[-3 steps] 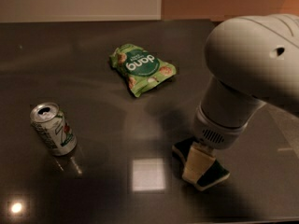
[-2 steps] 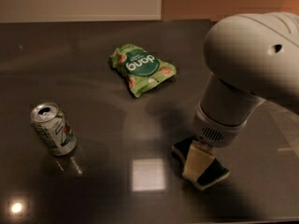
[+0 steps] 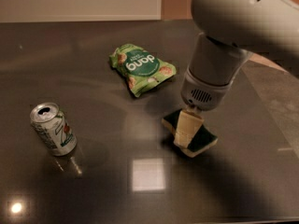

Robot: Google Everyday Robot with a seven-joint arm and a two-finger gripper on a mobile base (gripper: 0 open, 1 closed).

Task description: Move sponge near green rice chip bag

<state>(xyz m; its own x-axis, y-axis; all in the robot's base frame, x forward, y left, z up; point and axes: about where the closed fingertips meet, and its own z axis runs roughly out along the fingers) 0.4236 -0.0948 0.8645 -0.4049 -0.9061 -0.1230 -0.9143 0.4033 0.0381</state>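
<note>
The sponge (image 3: pixel 206 139), dark green on top with a pale yellow base, sits tilted in the right middle of the dark table. My gripper (image 3: pixel 188 129) hangs from the big white arm (image 3: pixel 233 27) and is shut on the sponge, with one cream finger lying across its green top. The sponge seems to be held just above the table. The green rice chip bag (image 3: pixel 141 68), light green with white "dang" lettering, lies flat to the upper left of the sponge, about a sponge's length away.
A white-and-green soda can (image 3: pixel 53 129) stands upright at the left. The dark glossy table (image 3: pixel 93 185) shows a bright square reflection in front of the sponge. The table's right edge (image 3: pixel 268 106) runs diagonally, with floor beyond it.
The arm has carried the sponge away from the front of the table, back and slightly left towards the chip bag. The bag and the can have not moved.
</note>
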